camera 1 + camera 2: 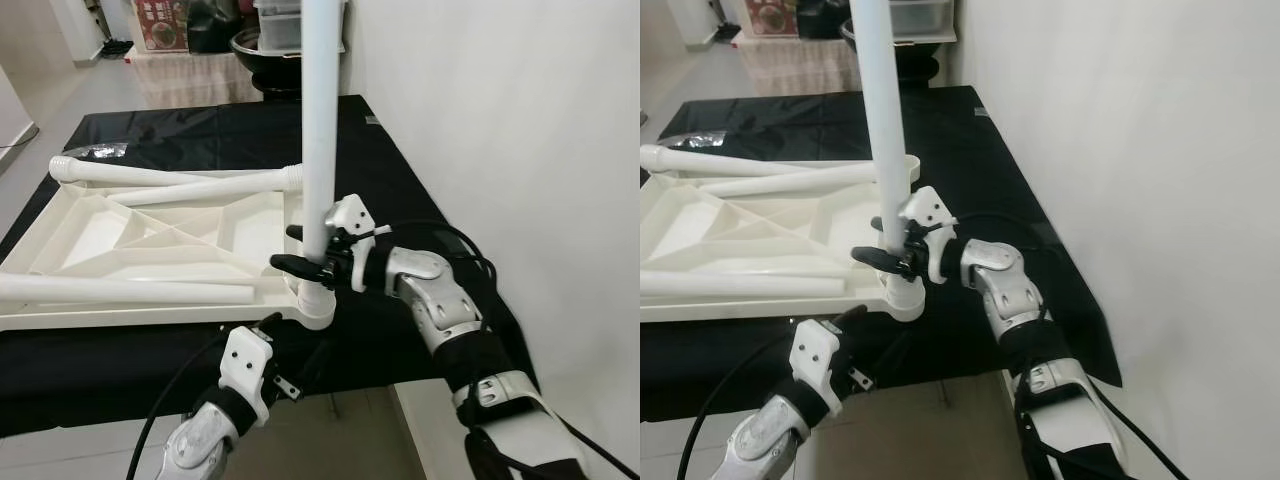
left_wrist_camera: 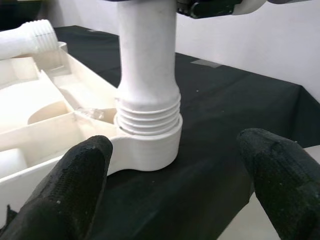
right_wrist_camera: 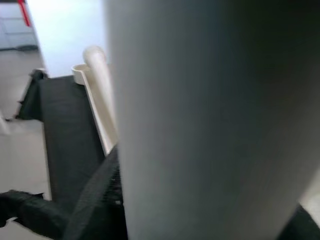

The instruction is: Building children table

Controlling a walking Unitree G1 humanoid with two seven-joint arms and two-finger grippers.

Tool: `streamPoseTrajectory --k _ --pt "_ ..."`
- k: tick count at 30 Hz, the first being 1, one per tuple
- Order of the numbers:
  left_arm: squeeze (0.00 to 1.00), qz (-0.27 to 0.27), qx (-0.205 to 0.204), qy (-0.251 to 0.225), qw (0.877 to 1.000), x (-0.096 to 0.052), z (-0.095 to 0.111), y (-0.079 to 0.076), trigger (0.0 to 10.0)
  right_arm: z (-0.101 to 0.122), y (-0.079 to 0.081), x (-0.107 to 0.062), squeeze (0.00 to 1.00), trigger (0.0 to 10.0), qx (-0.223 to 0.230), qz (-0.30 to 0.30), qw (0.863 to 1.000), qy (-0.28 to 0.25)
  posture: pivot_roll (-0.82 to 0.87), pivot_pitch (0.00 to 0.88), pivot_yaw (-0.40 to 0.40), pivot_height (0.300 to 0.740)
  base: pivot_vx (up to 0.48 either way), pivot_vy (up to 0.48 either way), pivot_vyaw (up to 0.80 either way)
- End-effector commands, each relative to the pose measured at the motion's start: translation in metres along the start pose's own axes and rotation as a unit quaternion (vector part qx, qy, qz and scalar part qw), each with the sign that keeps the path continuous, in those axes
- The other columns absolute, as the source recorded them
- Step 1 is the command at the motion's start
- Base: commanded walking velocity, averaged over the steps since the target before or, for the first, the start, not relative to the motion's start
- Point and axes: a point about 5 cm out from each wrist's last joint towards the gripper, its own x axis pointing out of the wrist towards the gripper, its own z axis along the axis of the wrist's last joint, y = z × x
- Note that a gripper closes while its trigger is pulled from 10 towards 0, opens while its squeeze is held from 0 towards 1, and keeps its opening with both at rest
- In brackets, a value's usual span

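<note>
The white children's table top (image 1: 150, 240) lies upside down on a black-covered table (image 1: 400, 180). A white leg (image 1: 320, 120) stands upright in the corner socket (image 1: 316, 305) at the top's near right corner. Part of its thread (image 2: 148, 117) shows above the socket's rim. My right gripper (image 1: 310, 250) is shut on this leg just above the socket; the leg (image 3: 210, 120) looms close in the right wrist view. My left gripper (image 2: 182, 155) is open in front of the top's near right corner, its fingers (image 2: 82, 170) either side of the socket without touching it. Three loose legs (image 1: 180, 180) lie across the top.
A pale wall (image 1: 520, 120) runs close along the table's right side. A clear plastic bag (image 1: 100, 150) lies at the back left of the cloth. Beyond the table stand a dark basin (image 1: 265, 50) and boxes. Tiled floor (image 1: 330, 440) lies in front.
</note>
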Motion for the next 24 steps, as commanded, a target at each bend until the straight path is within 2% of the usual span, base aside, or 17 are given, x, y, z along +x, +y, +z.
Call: streamPoseTrajectory --k 1,7,9,12,13,14,15,16,17,18,20,22,24 --pt "0.00 0.001 -0.006 0.007 1.000 -0.002 -0.003 -0.001 10.0 0.002 0.001 0.002 0.00 0.0 -0.002 0.020 1.000 -0.007 0.05 0.120 -0.037 0.740 0.000 0.000 0.00" --pt "0.00 0.001 -0.007 0.006 1.000 -0.002 -0.003 -0.001 10.0 -0.007 -0.005 -0.006 0.00 0.0 0.008 0.006 1.000 0.005 0.05 0.120 -0.033 0.740 0.000 0.000 0.00" --pt "0.00 0.001 -0.007 0.007 1.000 -0.003 -0.003 -0.001 10.0 -0.014 -0.007 -0.008 0.00 0.0 0.016 -0.022 0.999 0.017 0.05 0.120 -0.033 0.740 0.000 0.000 0.00" --pt "0.00 0.002 -0.005 0.006 1.000 -0.003 -0.003 -0.001 10.0 -0.034 -0.009 -0.013 0.00 0.0 0.046 -0.108 0.991 0.057 0.05 0.121 -0.038 0.740 0.000 0.000 0.00" --pt "0.00 0.004 0.000 0.006 1.000 -0.005 -0.003 -0.001 10.0 -0.052 -0.008 -0.016 0.00 0.0 0.073 -0.221 0.968 0.094 0.05 0.121 -0.044 0.740 0.000 0.000 0.00" --pt "0.00 0.004 0.000 0.006 1.000 -0.005 -0.003 -0.001 10.0 -0.052 -0.008 -0.016 0.00 0.0 0.073 -0.221 0.968 0.094 0.05 0.121 -0.044 0.740 0.000 0.000 0.00" --pt "0.00 0.006 0.005 0.007 1.000 -0.006 -0.002 -0.001 10.0 -0.072 -0.004 -0.024 0.00 0.0 0.095 -0.347 0.922 0.141 0.05 0.121 -0.044 0.740 0.000 0.000 0.00" --pt "0.00 0.006 0.005 0.007 1.000 -0.006 -0.002 -0.001 10.0 -0.072 -0.004 -0.024 0.00 0.0 0.095 -0.347 0.922 0.141 0.05 0.121 -0.044 0.740 0.000 0.000 0.00" --pt "0.00 0.009 0.007 0.006 1.000 -0.007 -0.001 -0.001 10.0 -0.084 0.018 -0.024 0.00 0.0 0.122 -0.364 0.911 0.152 0.07 0.124 -0.045 0.740 0.000 0.000 0.00" --pt "0.00 0.009 0.007 0.006 1.000 -0.007 -0.001 -0.001 10.0 -0.084 0.018 -0.024 0.00 0.0 0.122 -0.364 0.911 0.152 0.07 0.124 -0.045 0.740 0.000 0.000 0.00" --pt "0.00 0.018 0.008 0.006 1.000 -0.010 0.000 0.001 10.0 -0.093 0.047 -0.019 0.00 0.0 0.162 -0.363 0.905 0.150 0.06 0.132 -0.032 0.740 0.000 0.000 0.00" --pt "0.00 0.023 0.011 0.006 1.000 -0.012 0.001 0.001 10.0 -0.093 0.051 -0.016 0.00 0.0 0.169 -0.365 0.904 0.147 0.06 0.126 -0.030 0.740 0.000 0.000 0.00" --pt "0.00 0.033 0.011 0.007 0.999 -0.018 0.002 0.002 10.0 -0.087 0.048 -0.006 0.00 0.0 0.160 -0.352 0.912 0.139 0.05 0.122 -0.033 0.740 0.000 0.000 0.00"
